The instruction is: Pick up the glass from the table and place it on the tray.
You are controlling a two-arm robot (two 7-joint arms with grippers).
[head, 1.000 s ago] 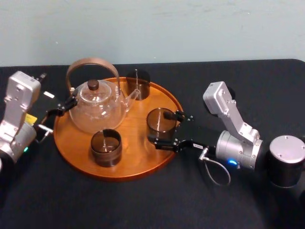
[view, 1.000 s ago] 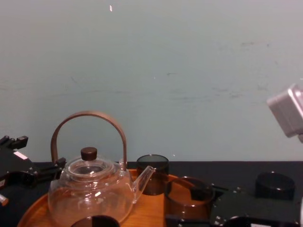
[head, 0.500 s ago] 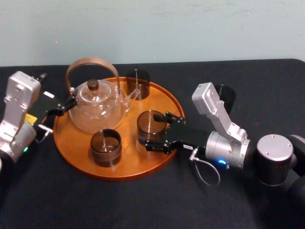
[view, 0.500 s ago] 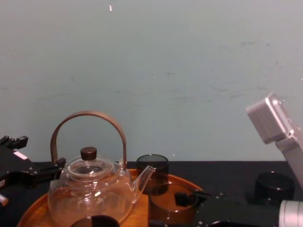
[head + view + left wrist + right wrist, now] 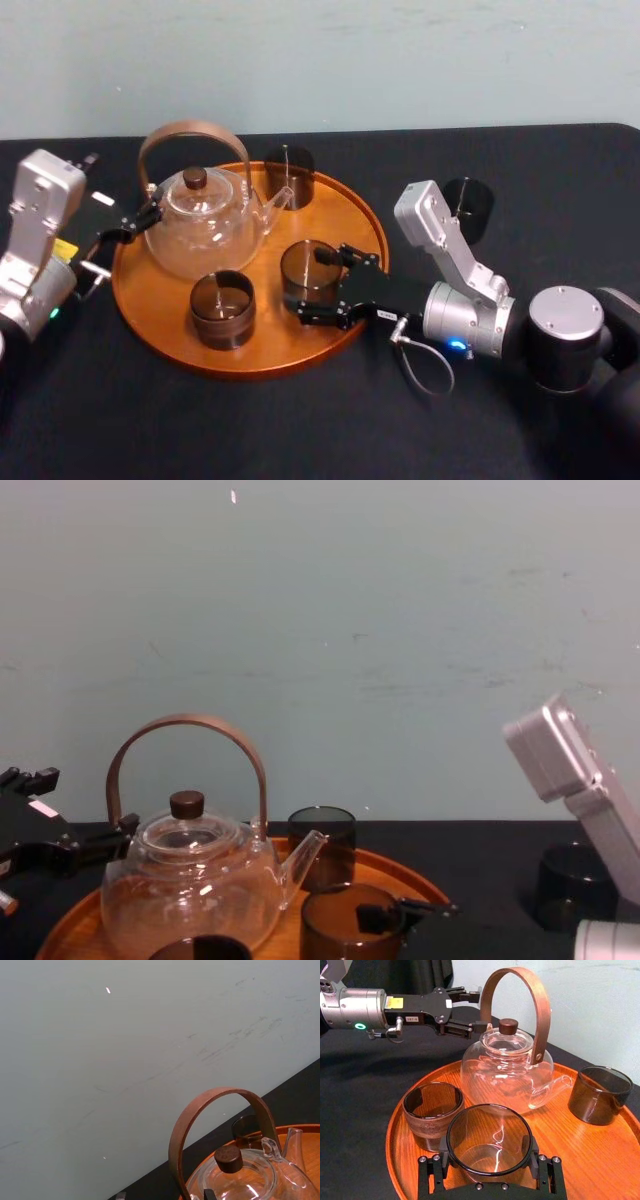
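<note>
The right gripper [image 5: 312, 283] reaches in over the near right part of the tray [image 5: 285, 345]. Its jaws are closed on either side of the glass [image 5: 489, 1135], gripping it just below the rim. The glass is upright and low over the wood; its base may be touching, but the jaws hide it. Just left of the jaws a second glass [image 5: 222, 308] stands on the tray. Beyond the jaws sits the teapot [image 5: 200, 228], with a third glass [image 5: 290, 176] behind its spout. Well to the jaws' right, a fourth glass [image 5: 468, 205] stands on the black desk [image 5: 300, 430]. The left gripper [image 5: 469, 1010] rests across the teapot from them, jaws apart.
</note>
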